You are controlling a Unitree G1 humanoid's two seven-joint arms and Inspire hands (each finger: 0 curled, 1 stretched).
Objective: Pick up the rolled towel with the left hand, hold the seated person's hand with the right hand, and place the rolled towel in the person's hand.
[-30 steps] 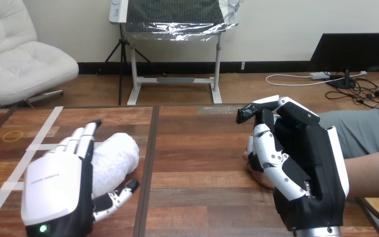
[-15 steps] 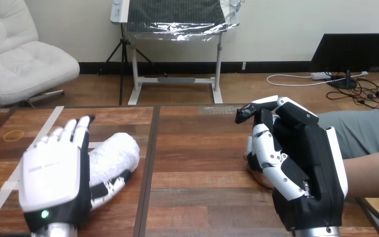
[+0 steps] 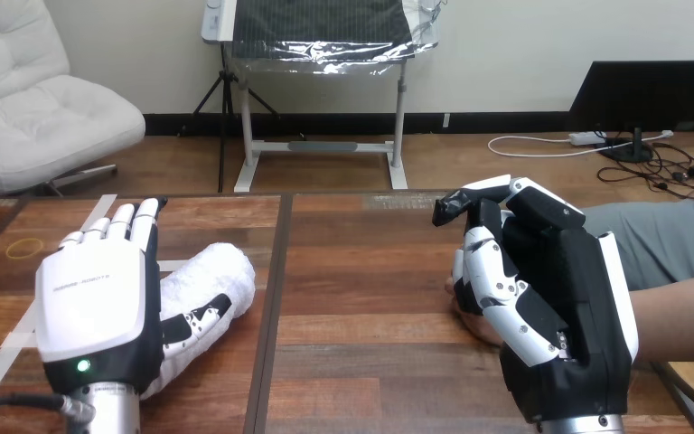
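Left robot hand upright and outstretched, right robot hand tilted on edge

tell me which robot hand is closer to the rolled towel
Left. The left hand is right beside the rolled towel, its thumb hovering over it. The right hand is far across the table, at the person's hand.
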